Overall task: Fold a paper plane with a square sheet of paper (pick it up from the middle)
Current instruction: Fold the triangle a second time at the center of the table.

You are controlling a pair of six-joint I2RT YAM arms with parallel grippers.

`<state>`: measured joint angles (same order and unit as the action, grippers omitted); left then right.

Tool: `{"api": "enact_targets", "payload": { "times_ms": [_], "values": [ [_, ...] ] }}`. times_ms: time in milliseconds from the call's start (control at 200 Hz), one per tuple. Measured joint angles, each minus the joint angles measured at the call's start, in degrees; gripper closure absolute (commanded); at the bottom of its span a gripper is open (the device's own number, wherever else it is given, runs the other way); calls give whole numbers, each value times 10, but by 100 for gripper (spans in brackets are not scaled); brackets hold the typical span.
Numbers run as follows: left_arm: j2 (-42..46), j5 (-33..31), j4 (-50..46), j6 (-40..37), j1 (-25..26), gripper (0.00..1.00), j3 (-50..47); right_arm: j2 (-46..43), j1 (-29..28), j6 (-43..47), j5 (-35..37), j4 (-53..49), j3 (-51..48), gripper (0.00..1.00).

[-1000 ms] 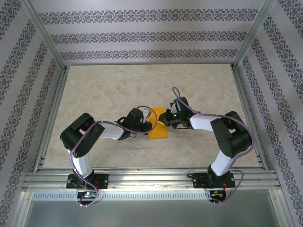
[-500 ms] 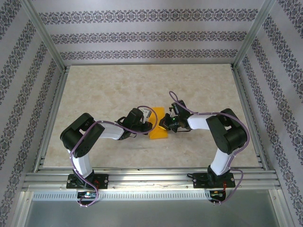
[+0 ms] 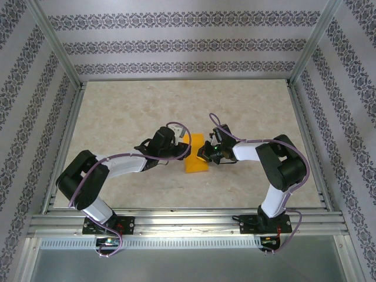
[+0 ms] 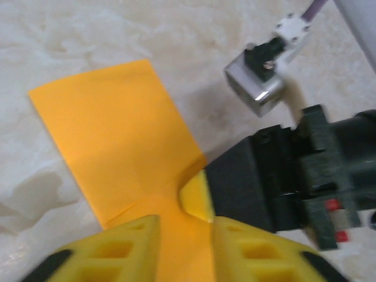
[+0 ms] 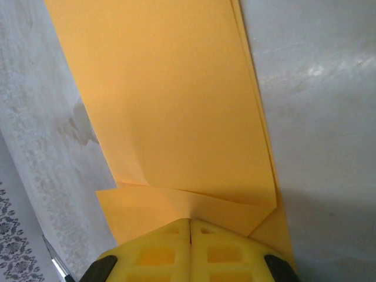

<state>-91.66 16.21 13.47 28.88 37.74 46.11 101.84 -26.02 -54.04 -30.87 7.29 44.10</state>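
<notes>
The orange sheet of paper (image 3: 195, 157) lies on the marble tabletop between both grippers, folded into a layered oblong rather than a paper plane. In the left wrist view the paper (image 4: 111, 135) runs under and between the yellow fingers of my left gripper (image 4: 185, 238), whose jaws stand apart. From the right, my right gripper (image 3: 203, 154) reaches the paper's edge. In the right wrist view its fingers (image 5: 190, 223) are pressed together, pinching the paper (image 5: 176, 106) where its folded flaps meet. Its yellow fingertip (image 4: 197, 197) also shows against the paper.
The marble tabletop (image 3: 176, 106) is boxed in by aluminium rails (image 3: 182, 220) and patterned walls. The right arm's wrist camera block (image 4: 257, 88) and black gripper body (image 4: 258, 182) sit close to my left fingers. Purple cables loop over both arms.
My left gripper has opened off the paper, and the left arm has lifted it higher above the tabletop. The right gripper edged slightly left early on, then stayed put.
</notes>
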Motion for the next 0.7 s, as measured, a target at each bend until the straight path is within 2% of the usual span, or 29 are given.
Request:
{"api": "enact_targets", "payload": {
  "times_ms": [90,180,405,699],
  "values": [
    [-7,45,-15,26,0,95,17,0,0,0,0,0,0,100],
    [-24,97,-16,53,0,100,25,0,0,0,0,0,0,100],
    [-73,166,-27,105,7,100,25,0,0,0,0,0,0,100],
    [-120,177,-75,111,13,100,49,0,0,0,0,0,0,100]
  ]
}}
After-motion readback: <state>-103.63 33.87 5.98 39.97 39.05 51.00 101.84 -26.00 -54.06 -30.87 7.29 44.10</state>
